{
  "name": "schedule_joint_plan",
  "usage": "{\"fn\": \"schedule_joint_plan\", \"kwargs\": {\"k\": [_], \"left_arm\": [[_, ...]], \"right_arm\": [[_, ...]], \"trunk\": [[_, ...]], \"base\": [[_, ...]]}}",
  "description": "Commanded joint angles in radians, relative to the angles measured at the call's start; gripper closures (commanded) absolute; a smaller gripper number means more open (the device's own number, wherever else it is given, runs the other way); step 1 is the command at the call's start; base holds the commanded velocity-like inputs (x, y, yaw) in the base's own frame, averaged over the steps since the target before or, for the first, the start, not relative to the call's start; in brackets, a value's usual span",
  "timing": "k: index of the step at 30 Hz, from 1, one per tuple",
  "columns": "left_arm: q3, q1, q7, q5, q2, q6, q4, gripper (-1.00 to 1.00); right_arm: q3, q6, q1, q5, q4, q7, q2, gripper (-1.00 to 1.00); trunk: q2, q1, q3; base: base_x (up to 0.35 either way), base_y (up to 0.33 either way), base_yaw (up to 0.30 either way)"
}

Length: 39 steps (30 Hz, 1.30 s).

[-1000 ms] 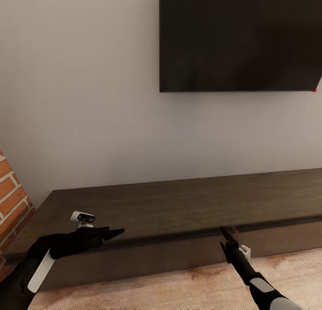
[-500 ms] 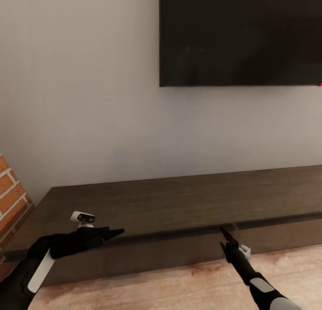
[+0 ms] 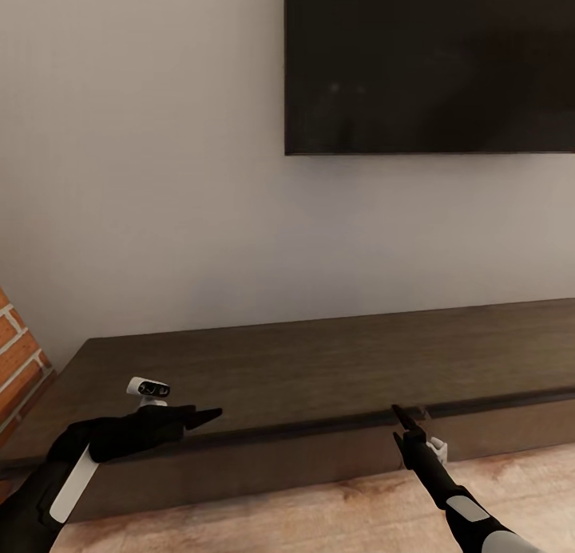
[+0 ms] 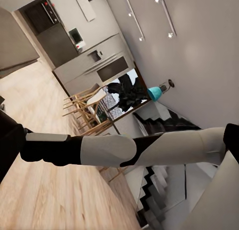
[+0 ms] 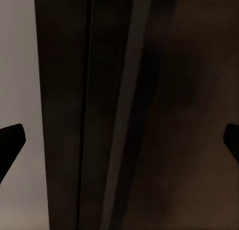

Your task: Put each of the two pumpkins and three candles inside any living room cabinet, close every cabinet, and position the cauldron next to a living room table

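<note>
The cabinet (image 3: 319, 361) is a long, low dark-brown unit against the wall, and its drawer fronts sit flush. My right gripper (image 3: 397, 412) points at the cabinet's front top edge, close to the seam between the two drawers. In the right wrist view it (image 5: 119, 145) is open, its fingertips spread wide before the dark wood (image 5: 169, 115). My left gripper (image 3: 209, 414) hovers over the cabinet's left front edge, pointing right, open and empty. The pumpkins, candles and cauldron are out of view.
A large black TV (image 3: 431, 66) hangs on the wall above the cabinet. A brick wall (image 3: 16, 353) stands at the far left. Light wood floor (image 3: 335, 505) lies in front. The left wrist view looks past my right arm (image 4: 124, 150) toward a kitchen, chairs and stairs.
The whole picture has shifted slightly, with the brick wall sliding left and the cabinet sitting a little lower. Both arms keep their places in the picture. Nothing was taken hold of or let go.
</note>
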Motion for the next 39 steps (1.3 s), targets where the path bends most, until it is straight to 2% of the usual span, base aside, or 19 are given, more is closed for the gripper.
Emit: {"fn": "schedule_joint_plan", "kwargs": {"k": [1, 29, 30, 39], "left_arm": [[0.000, 0.000, -0.003, 0.000, 0.000, 0.011, 0.000, -1.00], [0.000, 0.000, -0.003, 0.000, 0.000, 0.011, 0.000, -1.00], [0.000, 0.000, -0.003, 0.000, 0.000, 0.011, 0.000, -1.00], [0.000, 0.000, -0.003, 0.001, 0.000, 0.011, 0.000, -1.00]], "right_arm": [[0.002, 0.010, 0.000, -0.011, 0.000, 0.002, 0.000, -1.00], [0.004, 0.010, 0.000, -0.010, 0.000, 0.001, 0.000, -1.00], [0.004, 0.011, 0.000, -0.010, 0.000, 0.001, 0.000, 1.00], [0.005, 0.013, 0.000, -0.010, 0.000, 0.001, 0.000, 1.00]], "trunk": [[0.000, 0.000, -0.001], [0.000, 0.000, -0.001], [0.000, 0.000, -0.001], [0.000, 0.000, -0.001]], "base": [[0.012, 0.000, 0.000], [0.013, 0.000, 0.000], [0.000, 0.000, 0.000], [-0.021, 0.000, 0.000]]}}
